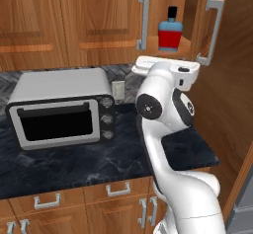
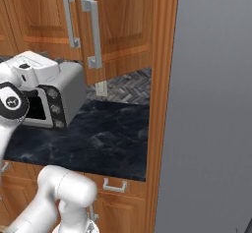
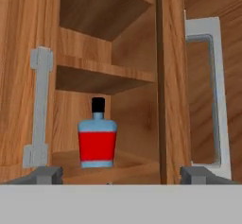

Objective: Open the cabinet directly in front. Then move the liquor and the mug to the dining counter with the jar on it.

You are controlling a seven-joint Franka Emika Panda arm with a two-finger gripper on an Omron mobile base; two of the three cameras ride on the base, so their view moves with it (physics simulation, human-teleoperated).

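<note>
Wide-open claw (image 3: 120, 175) faces the blue-and-red squarish liquor bottle (image 3: 97, 140) straight ahead; widen the reddish-brown wooden cabinet (image 3: 172, 76) door first.

one small squarish liquor bottle (image 1: 170, 33) with a blue top, red band and black cap stands in the reddish-brown wooden wall cabinet (image 3: 168, 90). that cabinet has two doors, each with one long grey bar handle (image 1: 143, 19), so two bar handles. one silver toaster oven (image 1: 62, 107) sits on the black marbled counter (image 1: 89, 164), and it carries three round knobs (image 1: 107, 119). one pale wall outlet (image 1: 118, 90) shows behind it. along the low wooden drawer fronts, two small horizontal silver handles (image 1: 118, 190) can be counted; others by the edge are cut off.
</note>
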